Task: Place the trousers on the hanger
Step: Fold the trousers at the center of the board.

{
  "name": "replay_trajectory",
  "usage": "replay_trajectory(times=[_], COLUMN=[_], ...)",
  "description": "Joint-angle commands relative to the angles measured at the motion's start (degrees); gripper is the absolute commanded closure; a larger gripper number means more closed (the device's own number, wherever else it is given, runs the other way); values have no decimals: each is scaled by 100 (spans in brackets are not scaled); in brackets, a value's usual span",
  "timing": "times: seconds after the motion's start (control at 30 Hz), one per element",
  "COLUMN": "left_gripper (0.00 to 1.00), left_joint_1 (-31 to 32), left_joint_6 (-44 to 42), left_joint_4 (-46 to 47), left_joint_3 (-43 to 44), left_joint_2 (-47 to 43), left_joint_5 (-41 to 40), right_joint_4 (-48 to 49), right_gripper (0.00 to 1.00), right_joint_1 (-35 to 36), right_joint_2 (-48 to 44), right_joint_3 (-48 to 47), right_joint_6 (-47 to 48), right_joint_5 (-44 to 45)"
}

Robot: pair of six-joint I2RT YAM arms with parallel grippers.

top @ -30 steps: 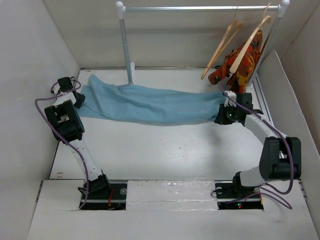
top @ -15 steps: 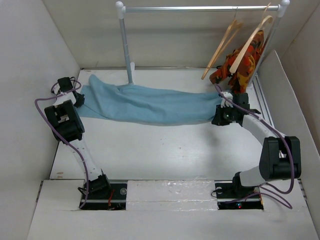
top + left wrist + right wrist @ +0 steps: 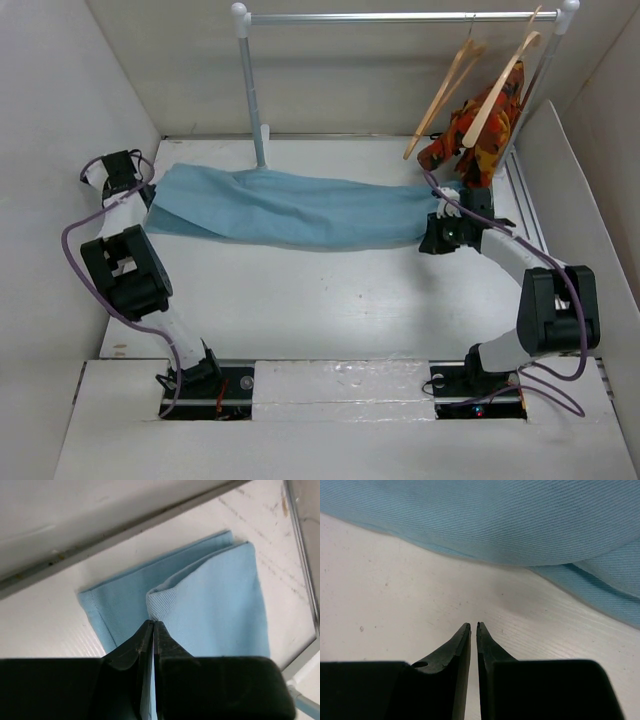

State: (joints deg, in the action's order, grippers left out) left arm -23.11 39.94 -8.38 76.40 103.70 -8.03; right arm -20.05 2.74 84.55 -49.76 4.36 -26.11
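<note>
- Since a second ago the left gripper has pinched shut on a fold at the trousers' left end and lifted it slightly.
- Right gripper: jaws nearly closed, empty, over bare table just short of the cloth.
- Next, I judge: grip the right end, keeping the fabric taut.
- The hanger hangs on the far rail, its crossbar hard to make out.

The hanger hook blurs against the rail — too small to tell.
</note>
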Motion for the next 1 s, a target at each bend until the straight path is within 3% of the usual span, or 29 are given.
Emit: replay_trajectory(times=[0.0, 0.1, 0.2, 0.3, 0.33, 0.47, 0.53, 0.63, 0.7, 0.8, 0.9, 0.97], left_gripper=[100, 100, 100, 100, 100, 100, 77, 51, 45, 46, 48, 48], left_joint_1=[-62, -62, -62, -62, -62, -62, -62, -9, 366, 1156, 1449, 1450], left_joint_6=[-57, 5, 48, 57, 92, 180, 137, 22, -153, -250, -110, 13], left_joint_4=[-5, -15, -102, -365, -488, -1226, -1245, -1026, -517, -568, -542, -376], left_joint_3=[-187, -362, -424, -241, -153, 392, 402, 210, -186, -310, -502, -695], left_joint_2=[-105, -17, 97, 352, 440, 696, 556, -32, -534, -658, -395, -141], left_joint_5=[-444, -550, -769, -1032, -1103, -1446, -1412, -1000, -631, -604, -166, 221], right_joint_4=[221, 186, 142, 55, 2, -26, 132, 659, 1317, 1881, 2285, 2523], right_gripper=[85, 84, 76, 62, 50, 28, 20, 20, 20, 19, 22, 32], right_joint_1=[-2, -212, -414, -643, -748, -1257, -1530, -2048, -2295, -2296, -2086, -2015], right_joint_2=[70, 70, 88, 9, -26, -368, -509, -554, -345, 95, 500, 676], right_joint_3=[-121, -140, -166, -201, -218, -62, 106, 536, 799, 740, 634, 625], right_joint_6=[144, 144, 65, -40, -84, -618, -892, -1516, -2087, -2588, -2966, -3220], right_joint_5=[-210, -333, -561, -764, -738, -632, -589, -553, -632, -589, -203, 193])
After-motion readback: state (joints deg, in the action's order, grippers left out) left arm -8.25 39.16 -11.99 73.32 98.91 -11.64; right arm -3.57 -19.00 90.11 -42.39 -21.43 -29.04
